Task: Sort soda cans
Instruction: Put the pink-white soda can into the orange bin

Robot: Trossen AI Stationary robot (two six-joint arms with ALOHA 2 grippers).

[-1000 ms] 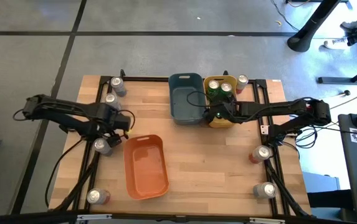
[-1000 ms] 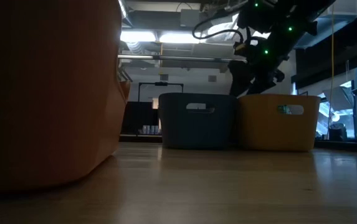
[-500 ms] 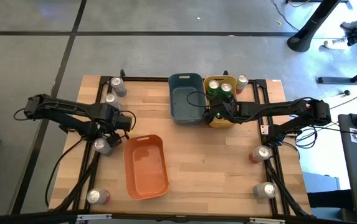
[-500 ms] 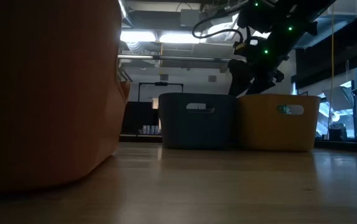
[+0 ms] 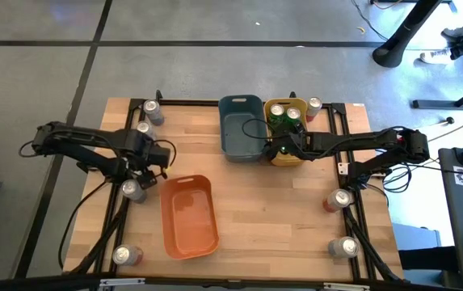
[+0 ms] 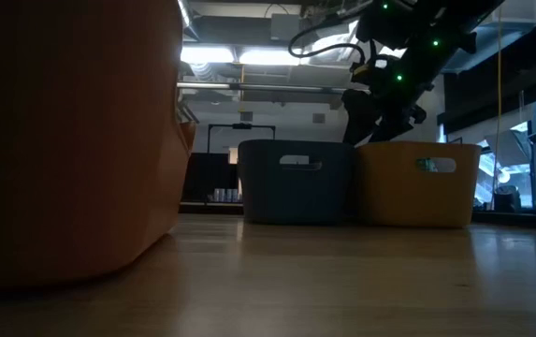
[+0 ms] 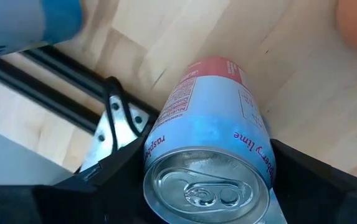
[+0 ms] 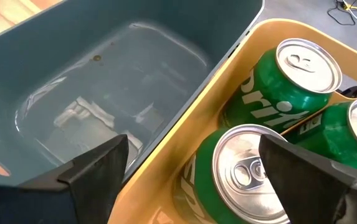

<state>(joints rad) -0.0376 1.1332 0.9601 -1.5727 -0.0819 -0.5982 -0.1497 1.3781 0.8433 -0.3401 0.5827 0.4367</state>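
Note:
My left gripper point(image 7: 206, 186) points down at the table's left side point(image 5: 145, 166), shut on a pale blue and pink soda can point(image 7: 209, 130). That can is not the one beside the black rail point(image 5: 132, 190). My right gripper point(image 8: 197, 180) hangs open at the near left corner of the yellow bin point(image 5: 289, 153). One finger is over the blue-grey bin point(image 8: 103, 93). The other finger is past a green can point(image 8: 247, 171) standing upright in the yellow bin with other green cans point(image 5: 286, 117). The low view shows only the right arm point(image 6: 380, 94). My left gripper has the can between its two fingers point(image 7: 103, 180), which are on opposite sides of the wall just under the top rim point(image 7: 156, 155). The fingers come from above, pointing down, and the can stands upright between them. I cannot tell whether its base is off the wood.
An orange bin point(image 5: 189, 214) lies near the front, right of the held can. Loose cans stand at the far left point(image 5: 152, 111), near left point(image 5: 124, 255), far right point(image 5: 313, 107) and near right point(image 5: 338, 200) point(image 5: 344, 246). Black frame rails point(image 5: 118, 218) run along both sides.
My left hand has risen a little and drawn slightly toward the table's left edge. A loose can shows at the same spot beside the rail. My right arm has kept still.

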